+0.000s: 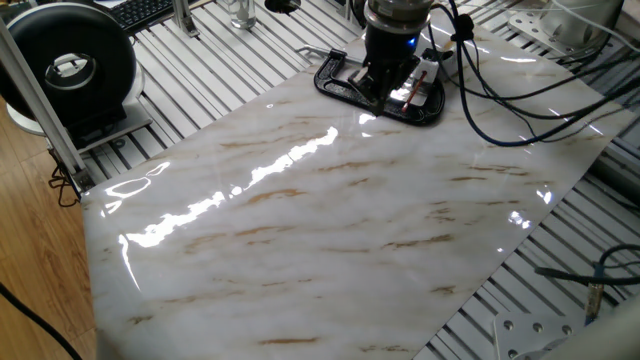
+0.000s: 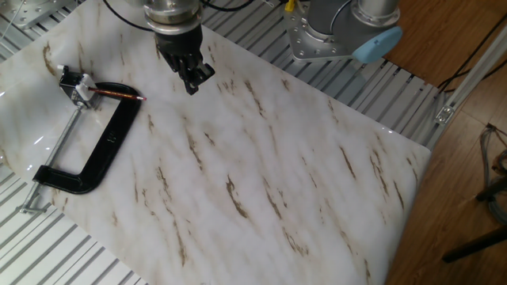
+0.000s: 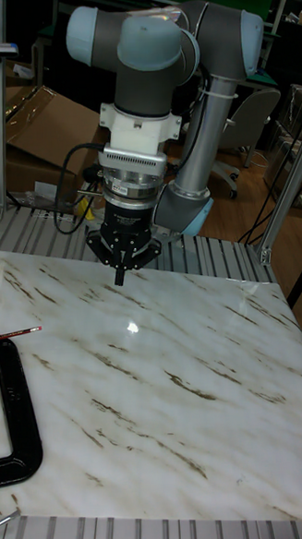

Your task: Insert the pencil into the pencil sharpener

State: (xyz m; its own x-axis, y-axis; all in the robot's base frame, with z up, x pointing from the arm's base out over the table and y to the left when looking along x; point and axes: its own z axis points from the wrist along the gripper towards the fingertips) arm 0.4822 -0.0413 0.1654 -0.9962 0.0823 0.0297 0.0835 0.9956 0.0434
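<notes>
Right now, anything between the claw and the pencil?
Nothing visible. The claw hangs above bare marble, and the pencil lies apart from it, resting across the black C-clamp with its other end at the sharpener.

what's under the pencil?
The pencil lies across the black C-clamp's upper arm, one end in the sharpener. Marble sheet shows beneath its free tip. Inside the sharpener is hidden.

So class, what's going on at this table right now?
A UR5 arm's gripper hangs above the marble sheet with its fingers closed on nothing. The dark red pencil lies with one end in the small sharpener held by the black C-clamp. The gripper is off to the side of it, not touching.
</notes>
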